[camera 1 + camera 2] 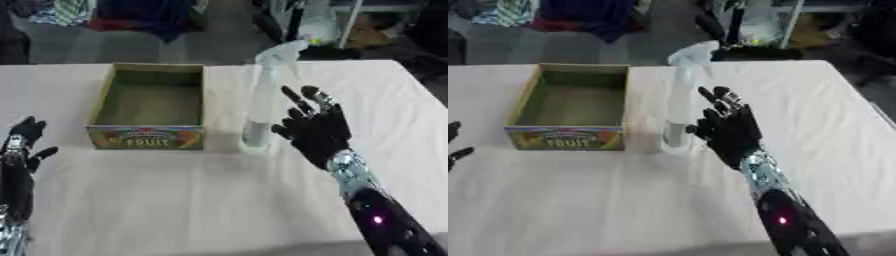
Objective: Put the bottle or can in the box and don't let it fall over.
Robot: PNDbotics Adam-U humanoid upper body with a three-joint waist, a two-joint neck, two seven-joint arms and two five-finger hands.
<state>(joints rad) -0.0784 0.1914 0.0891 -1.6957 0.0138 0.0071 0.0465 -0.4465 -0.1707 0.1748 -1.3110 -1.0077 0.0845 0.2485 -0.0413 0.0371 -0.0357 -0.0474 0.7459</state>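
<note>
1. Standing upright on the desk [175, 200], the spray bottle [265, 100] sits just right of the box [150, 107].
2. We see the right hand [317, 131] beside it, fingers partly curled, holding nothing.
3. We see the left hand [22, 145] hovering open at lower left.

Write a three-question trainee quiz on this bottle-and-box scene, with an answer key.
1. True or false: the spray bottle already stands inside the box.
2. Which hand is next to the bottle? A) left hand B) right hand
3. Fill in: the word printed on the box front is ____.

Key:
1. False. The bottle stands upright on the table, just right of the box, which holds nothing.
2. B. The right hand is beside the bottle, fingers partly curled, not yet closed around it; the left hand hovers open at the lower left.
3. FRUIT.
</note>
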